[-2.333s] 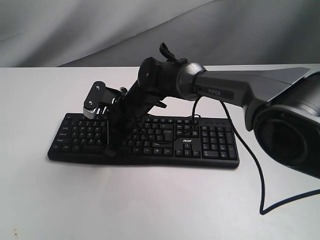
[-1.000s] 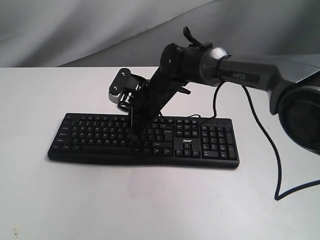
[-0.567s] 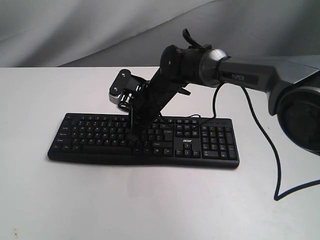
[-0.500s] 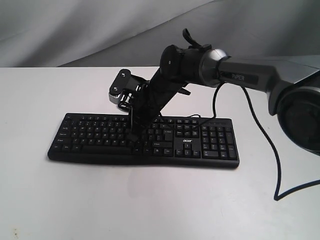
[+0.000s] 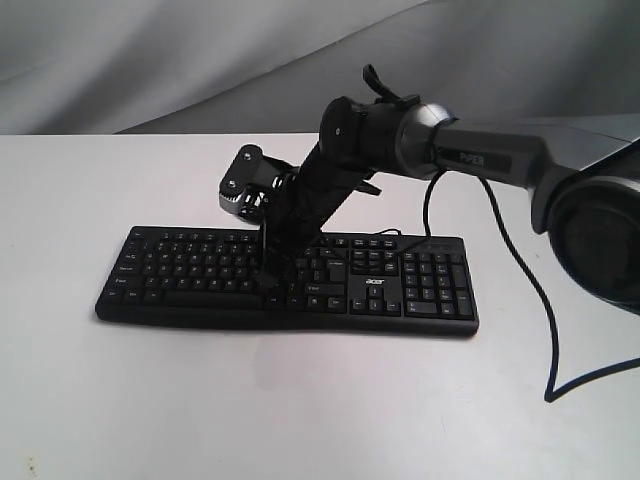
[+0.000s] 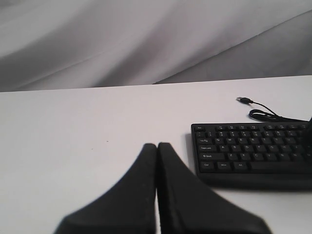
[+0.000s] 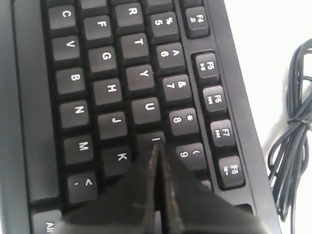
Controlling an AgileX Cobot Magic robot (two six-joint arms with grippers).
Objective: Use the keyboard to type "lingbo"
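The black keyboard with a white acer logo lies flat on the white table. My right gripper reaches down onto its middle with the jaws shut and nothing held. In the right wrist view the gripper's tips sit at the I key, between K and 9; whether the key is pressed down cannot be told. My left gripper is shut and empty, over bare table beside the keyboard's Ctrl end. It is out of the exterior view.
The keyboard's thin black USB cable lies unplugged on the table behind it, coiled beside the function keys. A black arm cable loops down at the right. Grey cloth hangs behind the table.
My right arm has swung rightward along the keyboard from its left-middle keys. In the last half second its tips dropped a little lower onto the keys.
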